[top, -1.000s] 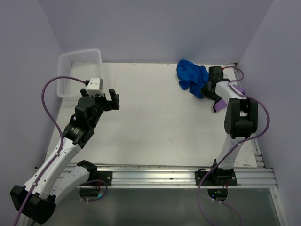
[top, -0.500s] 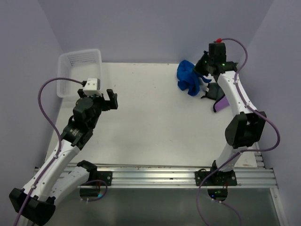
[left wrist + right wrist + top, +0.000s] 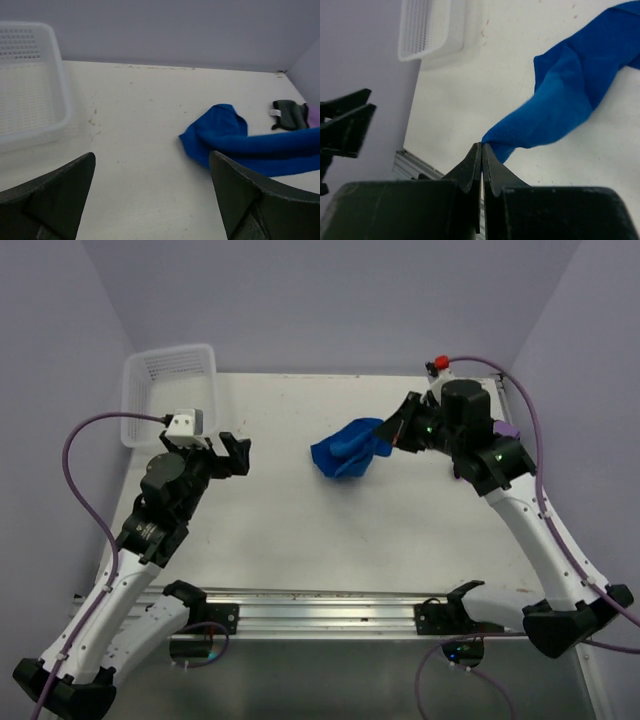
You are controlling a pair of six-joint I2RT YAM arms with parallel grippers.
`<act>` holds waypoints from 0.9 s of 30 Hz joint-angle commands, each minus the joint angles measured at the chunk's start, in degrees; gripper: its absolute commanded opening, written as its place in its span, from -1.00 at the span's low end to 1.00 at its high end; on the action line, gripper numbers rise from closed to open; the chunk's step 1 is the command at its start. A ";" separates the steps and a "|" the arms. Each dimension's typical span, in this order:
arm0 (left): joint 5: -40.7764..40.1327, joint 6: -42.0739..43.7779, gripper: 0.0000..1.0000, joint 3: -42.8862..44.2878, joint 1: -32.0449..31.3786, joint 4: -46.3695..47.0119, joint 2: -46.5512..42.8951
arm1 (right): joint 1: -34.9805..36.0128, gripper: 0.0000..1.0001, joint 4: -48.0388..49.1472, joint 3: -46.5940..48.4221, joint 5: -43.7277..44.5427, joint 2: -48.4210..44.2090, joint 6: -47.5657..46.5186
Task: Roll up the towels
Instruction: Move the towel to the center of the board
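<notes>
A blue towel [image 3: 345, 450] hangs crumpled from my right gripper [image 3: 395, 430], its lower part resting on the white table near the middle. In the right wrist view the jaws [image 3: 482, 146] are shut on one corner of the towel [image 3: 570, 95]. My left gripper [image 3: 238, 453] is open and empty, held above the table's left side, well left of the towel. In the left wrist view the towel [image 3: 235, 140] lies ahead and to the right of the open fingers [image 3: 151, 156].
A white mesh basket [image 3: 170, 390] stands at the back left corner and shows in the left wrist view [image 3: 30, 100]. A dark towel [image 3: 289, 114] and a purple towel [image 3: 315, 116] lie at the back right, by the wall. Aluminium rails run along the near edge.
My right gripper has taken the blue towel from the back right corner and carried it left toward the table's middle. My left arm shifted slightly.
</notes>
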 commanded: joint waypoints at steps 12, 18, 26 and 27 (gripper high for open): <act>33.77 -19.75 0.98 -17.33 -0.16 13.41 -7.03 | 13.70 -1.00 17.47 -33.72 2.59 -3.82 5.83; 35.98 -21.96 0.95 -23.84 -1.03 19.22 -6.34 | 15.46 -1.00 21.52 -37.42 4.08 -1.09 7.33; 29.48 -20.91 0.93 -22.79 -3.67 22.56 2.60 | 16.34 -1.00 -2.26 -35.31 30.43 -17.58 10.13; 28.34 -20.47 0.93 -22.35 -4.63 23.08 4.11 | 16.34 -1.00 -5.17 -35.14 34.28 -19.70 11.10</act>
